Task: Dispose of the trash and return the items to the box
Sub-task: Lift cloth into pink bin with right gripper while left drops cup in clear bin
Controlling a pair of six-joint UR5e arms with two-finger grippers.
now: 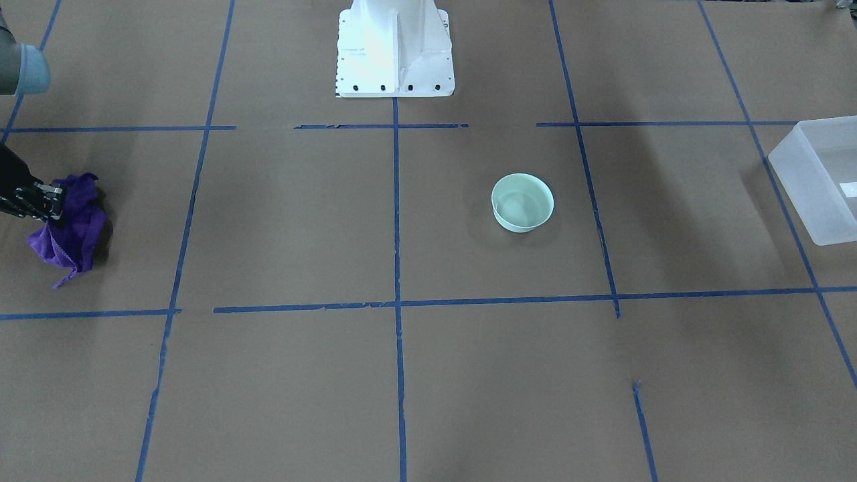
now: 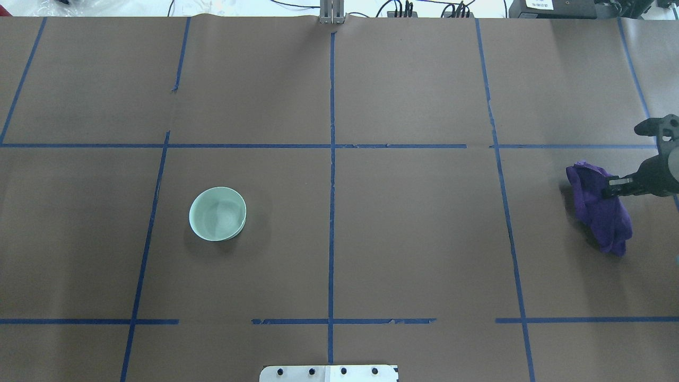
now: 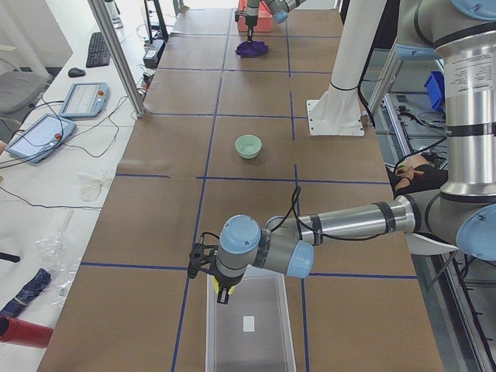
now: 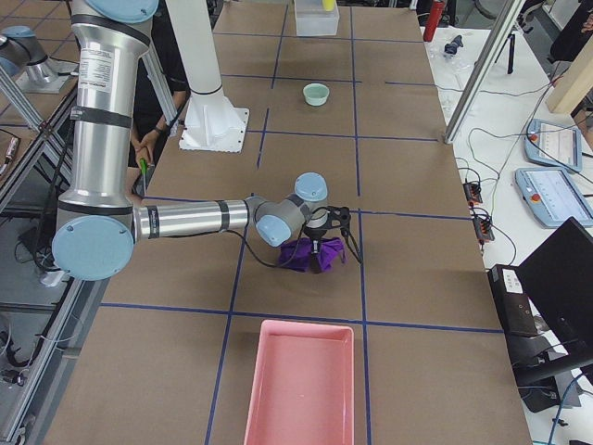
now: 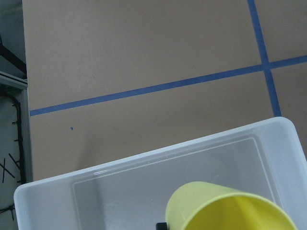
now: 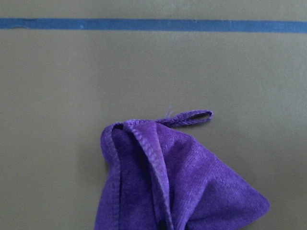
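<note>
From the front, the mint-green bowl (image 1: pixel 523 202) sits upright on the worktop (image 1: pixel 301 221), well apart from the box (image 1: pixel 820 177). It looks light, stiff and slick, so pinch its rim.

Overhead, the right end effector (image 2: pixel 610 188) is clamped on a limp purple cloth (image 2: pixel 599 209).

From the left side, the left end effector (image 3: pixel 222 293) hangs over the box, whose white label (image 3: pixel 248 323) is unreadable.

In its wrist view it seems closed on the yellow cup (image 5: pixel 225 211), which looks thin and crushable.

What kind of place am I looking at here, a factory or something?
Probably a robotics lab or test cell: a brown-papered table gridded with blue tape, a robot arm reaching across it, and control tablets alongside.
</note>
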